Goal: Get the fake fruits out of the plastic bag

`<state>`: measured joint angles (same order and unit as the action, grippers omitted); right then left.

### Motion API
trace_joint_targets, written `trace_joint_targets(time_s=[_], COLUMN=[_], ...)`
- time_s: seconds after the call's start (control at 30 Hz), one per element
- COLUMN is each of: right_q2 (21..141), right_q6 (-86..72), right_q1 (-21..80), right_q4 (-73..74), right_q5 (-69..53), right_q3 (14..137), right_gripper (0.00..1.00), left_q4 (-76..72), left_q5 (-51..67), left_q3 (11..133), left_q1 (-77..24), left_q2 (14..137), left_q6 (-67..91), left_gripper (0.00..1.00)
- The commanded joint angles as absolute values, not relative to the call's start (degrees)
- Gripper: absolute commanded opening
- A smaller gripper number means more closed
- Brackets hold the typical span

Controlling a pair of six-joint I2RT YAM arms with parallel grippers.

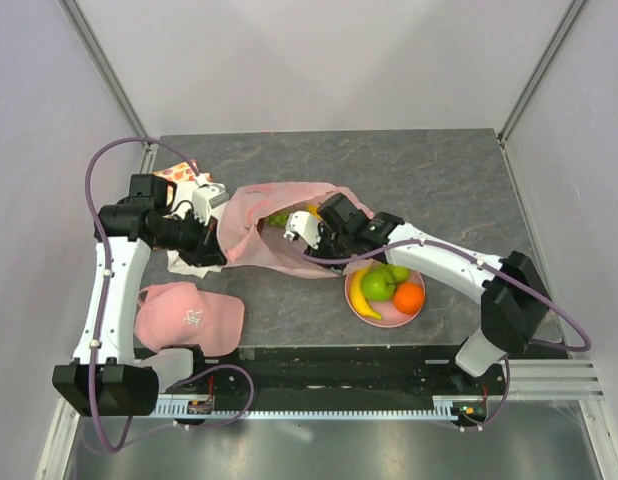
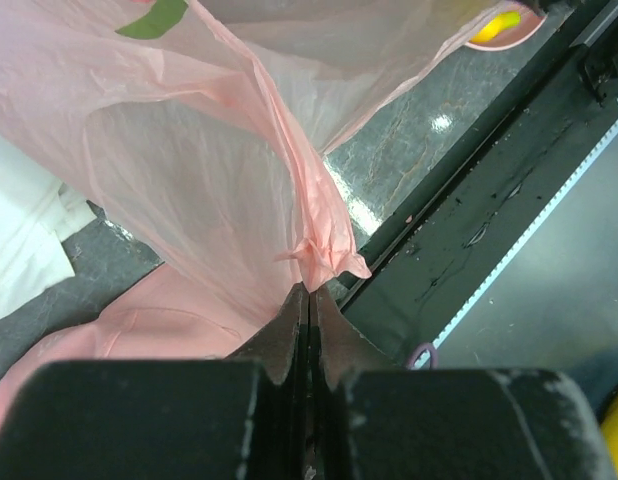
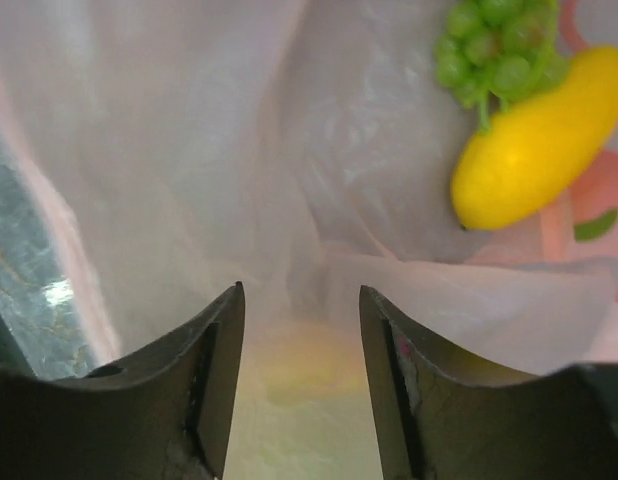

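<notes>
The pale-pink plastic bag (image 1: 257,222) lies crumpled left of the table's middle, its mouth facing right. My left gripper (image 2: 309,290) is shut on a bunched fold of the plastic bag (image 2: 324,255), lifting that edge. My right gripper (image 3: 301,295) stands open inside the bag's mouth with nothing between its fingers. Ahead of it lie a yellow mango (image 3: 539,140) and a bunch of green grapes (image 3: 499,45). A yellow-green fruit (image 3: 304,365) shows blurred through the film below the jaws. A banana (image 1: 361,295), a green apple (image 1: 379,285) and an orange (image 1: 409,297) sit on the pink plate (image 1: 389,318).
A pink cap with a logo (image 1: 189,315) lies near the front left edge. A fruit-printed cloth (image 1: 179,175) is bunched behind the left arm. The table's dark front rail (image 2: 469,230) runs close beside the held bag edge.
</notes>
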<state>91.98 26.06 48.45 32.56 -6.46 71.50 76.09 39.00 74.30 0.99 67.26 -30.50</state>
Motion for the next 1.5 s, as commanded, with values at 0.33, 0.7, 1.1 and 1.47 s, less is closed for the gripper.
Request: trace_joint_targets(time_s=[0.33,0.7,1.1,1.47], right_q2=[115.2,125.7,91.9,81.4], right_q6=[18.1,19.2,32.9,44.5], right_q1=[37.8,37.5,36.7,36.7], right_q4=[32.1,33.4,36.8,50.8], right_q5=[2.5,1.1,-26.9,-34.7], right_q3=[96.8,104.6,87.5,88.6], right_gripper=[0.74,0.68,0.34,0.35], left_q4=[80.5,78.7,73.0,71.5], left_q5=[36.1,36.8,40.1,45.4], left_q3=[71.6,72.8,78.6,87.5], left_q1=[1.0,0.9,0.7,-1.3], left_q2=[66.3,68.8,76.1,84.5], left_q6=[-38.9,-39.0,-35.4,-26.6], left_gripper=[0.01,0.02,0.02,0.02])
